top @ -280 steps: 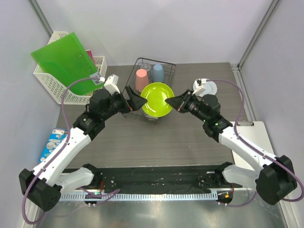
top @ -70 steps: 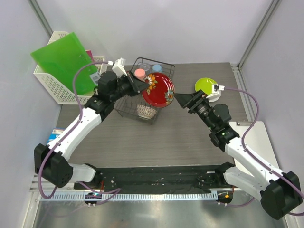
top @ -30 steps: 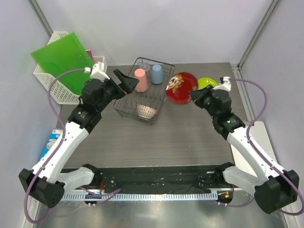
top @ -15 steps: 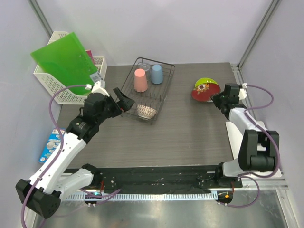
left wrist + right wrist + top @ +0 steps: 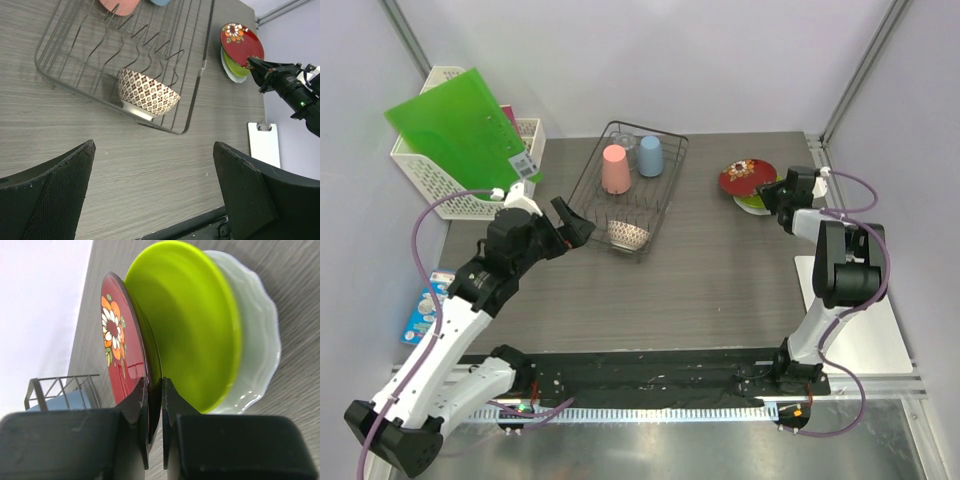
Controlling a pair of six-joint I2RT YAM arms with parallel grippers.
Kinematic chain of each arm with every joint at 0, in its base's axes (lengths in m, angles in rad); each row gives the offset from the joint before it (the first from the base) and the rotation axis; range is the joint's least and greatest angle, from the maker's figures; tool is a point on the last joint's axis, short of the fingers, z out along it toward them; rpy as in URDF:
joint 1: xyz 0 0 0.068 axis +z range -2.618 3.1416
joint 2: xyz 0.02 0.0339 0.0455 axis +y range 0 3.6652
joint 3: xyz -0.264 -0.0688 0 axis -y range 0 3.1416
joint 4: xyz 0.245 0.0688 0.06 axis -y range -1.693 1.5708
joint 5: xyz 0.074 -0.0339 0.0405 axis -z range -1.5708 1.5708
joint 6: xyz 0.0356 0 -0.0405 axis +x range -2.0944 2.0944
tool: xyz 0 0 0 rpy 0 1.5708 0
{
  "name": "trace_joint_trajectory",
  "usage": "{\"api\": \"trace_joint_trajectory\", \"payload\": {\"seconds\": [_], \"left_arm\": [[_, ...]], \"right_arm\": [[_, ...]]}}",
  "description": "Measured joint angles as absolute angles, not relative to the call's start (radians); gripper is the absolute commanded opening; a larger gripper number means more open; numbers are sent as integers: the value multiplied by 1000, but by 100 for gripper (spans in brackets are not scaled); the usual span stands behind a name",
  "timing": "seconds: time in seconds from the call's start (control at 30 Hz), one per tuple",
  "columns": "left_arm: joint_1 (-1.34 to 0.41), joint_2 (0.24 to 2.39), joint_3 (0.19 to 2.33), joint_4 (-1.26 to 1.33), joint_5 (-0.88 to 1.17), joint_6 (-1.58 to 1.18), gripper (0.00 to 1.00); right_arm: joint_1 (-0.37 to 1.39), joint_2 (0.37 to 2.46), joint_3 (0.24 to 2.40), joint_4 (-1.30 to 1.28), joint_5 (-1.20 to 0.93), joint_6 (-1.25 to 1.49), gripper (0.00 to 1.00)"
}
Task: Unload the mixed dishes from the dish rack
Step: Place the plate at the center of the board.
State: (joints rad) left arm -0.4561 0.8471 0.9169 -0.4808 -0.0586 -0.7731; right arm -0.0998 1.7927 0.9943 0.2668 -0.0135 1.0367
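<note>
The black wire dish rack [image 5: 628, 195] holds a pink cup [image 5: 615, 168], a light blue cup [image 5: 651, 156] and a white bowl with a reddish pattern [image 5: 628, 234]. At the right, the red patterned plate [image 5: 748, 178] is held tilted over the yellow-green plate [image 5: 195, 335], which rests on the pale plate [image 5: 255, 350]. My right gripper [image 5: 154, 382] is shut on the red plate's rim [image 5: 117, 345]. My left gripper [image 5: 570, 228] hovers open and empty by the rack's near left side. In its wrist view the bowl [image 5: 148, 95] lies ahead of it.
A white lattice basket [image 5: 450, 160] with a green folder [image 5: 455, 120] stands at the back left. A white clipboard [image 5: 850, 320] lies at the right edge, near the right arm. A printed packet [image 5: 430, 305] lies off the table's left side.
My right gripper has carried the red plate to the right and lowered it over the plate stack. The left arm has drawn back from the rack toward the near left, still open.
</note>
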Motion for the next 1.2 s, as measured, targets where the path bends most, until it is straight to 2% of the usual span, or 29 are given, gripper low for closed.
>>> {"api": "trace_joint_trajectory", "payload": {"seconds": [0.6,0.7,0.73,0.83,1.0,1.2], "left_arm": [[-456,887,885,-491,-70,-757,100],[-456,887,884,-491,-70,-757,100],[-456,887,883,-490,-70,-758,100],[-456,887,876,-490,-69,-759,100],[-456,883,863,-490,-68,-763,100],[-456,877,859,-491,-67,-778,100]], "right_arm": [[-152,1809,977,294,-14,1017,1],[-156,1809,975,296,-17,1008,19],[-157,1809,975,297,-19,1006,28],[-159,1809,975,299,-21,997,38],[-159,1809,972,274,-21,974,42],[-158,1787,973,168,18,932,42]]}}
